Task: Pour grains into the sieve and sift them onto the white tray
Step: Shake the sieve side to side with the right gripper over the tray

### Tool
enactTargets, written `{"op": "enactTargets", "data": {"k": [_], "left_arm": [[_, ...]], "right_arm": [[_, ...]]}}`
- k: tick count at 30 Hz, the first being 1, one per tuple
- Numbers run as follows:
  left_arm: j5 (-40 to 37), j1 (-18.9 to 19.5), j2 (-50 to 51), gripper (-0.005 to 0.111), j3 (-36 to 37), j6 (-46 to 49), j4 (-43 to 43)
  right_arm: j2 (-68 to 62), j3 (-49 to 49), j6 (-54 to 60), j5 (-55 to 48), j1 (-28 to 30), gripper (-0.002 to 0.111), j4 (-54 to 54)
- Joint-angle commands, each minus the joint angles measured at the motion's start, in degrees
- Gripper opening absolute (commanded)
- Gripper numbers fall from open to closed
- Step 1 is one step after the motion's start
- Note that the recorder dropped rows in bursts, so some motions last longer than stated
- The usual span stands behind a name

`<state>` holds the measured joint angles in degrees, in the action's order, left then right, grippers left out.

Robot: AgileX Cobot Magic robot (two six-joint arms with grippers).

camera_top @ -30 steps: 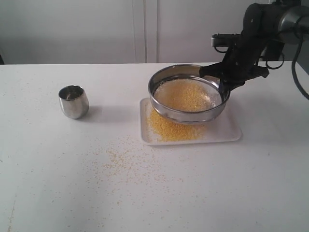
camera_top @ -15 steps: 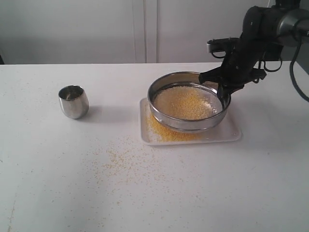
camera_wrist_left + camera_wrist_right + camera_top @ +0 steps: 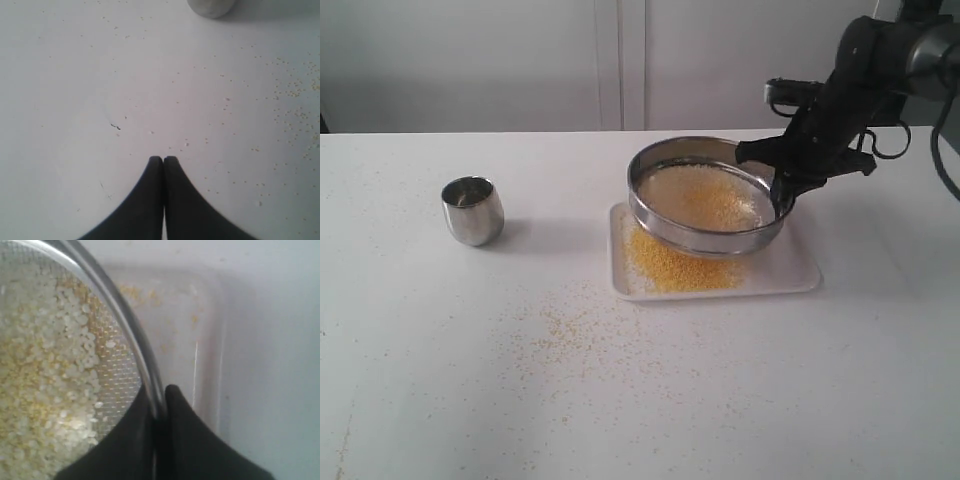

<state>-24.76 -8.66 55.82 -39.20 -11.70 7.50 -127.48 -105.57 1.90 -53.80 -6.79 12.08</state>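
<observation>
Sieve (image 3: 700, 238) over white tray (image 3: 790, 272), grains (image 3: 705, 198) inside, right gripper (image 3: 782, 190) clamped on rim; left gripper (image 3: 163, 161) together.

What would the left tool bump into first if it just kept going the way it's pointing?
Probably only the table, bare but for stray grains. The shut left tool seems to aim just past the cup, though depth is hard to judge.

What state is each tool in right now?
Left tool: closed, holding nothing.
Right tool: closed on the sieve rim, above the white tray.
</observation>
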Motion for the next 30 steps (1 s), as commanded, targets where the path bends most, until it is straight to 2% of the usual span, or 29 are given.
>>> {"op": "enactTargets", "data": {"k": [1, 2, 4, 5, 6, 9, 10, 11, 12, 13, 14, 15, 16, 17, 18, 19, 20, 21, 22, 24, 25, 26, 27, 30], "left_arm": [[-0.25, 0.04, -0.40, 0.000, 0.41, -0.28, -0.21], [-0.25, 0.04, -0.40, 0.000, 0.41, -0.28, -0.21], [-0.25, 0.04, -0.40, 0.000, 0.41, -0.28, -0.21], [-0.25, 0.04, -0.40, 0.000, 0.41, -0.28, -0.21], [-0.25, 0.04, -0.40, 0.000, 0.41, -0.28, -0.21], [-0.25, 0.04, -0.40, 0.000, 0.41, -0.28, -0.21], [-0.25, 0.04, -0.40, 0.000, 0.41, -0.28, -0.21], [-0.25, 0.04, -0.40, 0.000, 0.41, -0.28, -0.21], [-0.25, 0.04, -0.40, 0.000, 0.41, -0.28, -0.21], [-0.25, 0.04, -0.40, 0.000, 0.41, -0.28, -0.21], [-0.25, 0.04, -0.40, 0.000, 0.41, -0.28, -0.21], [-0.25, 0.04, -0.40, 0.000, 0.41, -0.28, -0.21], [-0.25, 0.04, -0.40, 0.000, 0.41, -0.28, -0.21], [-0.25, 0.04, -0.40, 0.000, 0.41, -0.28, -0.21], [-0.25, 0.04, -0.40, 0.000, 0.41, -0.28, -0.21], [-0.25, 0.04, -0.40, 0.000, 0.41, -0.28, -0.21], [-0.25, 0.04, -0.40, 0.000, 0.41, -0.28, -0.21], [-0.25, 0.04, -0.40, 0.000, 0.41, -0.28, -0.21], [-0.25, 0.04, -0.40, 0.000, 0.41, -0.28, -0.21], [-0.25, 0.04, -0.40, 0.000, 0.41, -0.28, -0.21], [-0.25, 0.04, -0.40, 0.000, 0.41, -0.28, -0.21], [-0.25, 0.04, -0.40, 0.000, 0.41, -0.28, -0.21], [-0.25, 0.04, -0.40, 0.000, 0.41, -0.28, -0.21], [-0.25, 0.04, -0.40, 0.000, 0.41, -0.28, -0.21]], "right_arm": [[1.66, 0.40, 26.16, 1.00, -0.98, 0.000, 9.33], [1.93, 0.40, 19.96, 2.06, -0.60, 0.000, 2.50], [1.93, 0.40, -4.46, 4.14, 1.19, 0.000, -5.51], [1.93, 0.43, -5.94, 4.49, 1.17, 0.000, -4.14], [1.93, 0.53, -1.49, 4.63, 1.17, 0.000, -0.68], [2.07, 0.40, 25.07, -0.73, -0.10, 0.000, 8.02], [2.21, 0.40, 20.80, 0.30, 0.17, 0.000, 4.30], [2.21, 0.51, 10.59, 2.27, 0.96, 0.000, 1.10], [2.21, 1.26, -7.10, 4.42, 1.64, 0.000, -1.02], [2.21, 1.45, -6.28, 4.63, 1.64, 0.000, 0.78], [2.21, 1.67, 10.59, 2.86, 0.57, 0.000, 6.97], [2.33, 1.67, 22.10, 0.13, 0.27, 0.000, 8.99], [2.72, 1.81, 24.58, -0.37, 0.24, 0.000, 6.25], [2.72, 1.81, 17.36, 1.27, 0.98, 0.000, 3.67], [2.72, 1.94, -5.99, 4.37, 2.03, 0.000, -0.29], [2.72, 2.33, -5.62, 5.90, 1.89, 0.000, 4.03], [2.72, 2.33, 2.15, 5.69, 1.13, 0.000, 8.21], [2.72, 2.22, 23.43, 1.57, 0.10, 0.000, 15.38], [2.99, 2.13, 31.88, -1.01, -0.08, 0.000, 15.90], [3.00, 2.13, 16.17, 2.86, 0.91, 0.000, 7.86], [3.00, 2.37, -1.90, 5.27, 1.67, 0.000, 2.22], [3.00, 2.37, -4.95, 5.38, 1.70, 0.000, 2.39], [3.00, 2.37, -0.83, 5.28, 1.52, 0.000, 4.15], [3.11, 2.11, 26.67, -1.08, -0.54, 0.000, 8.40]]}}
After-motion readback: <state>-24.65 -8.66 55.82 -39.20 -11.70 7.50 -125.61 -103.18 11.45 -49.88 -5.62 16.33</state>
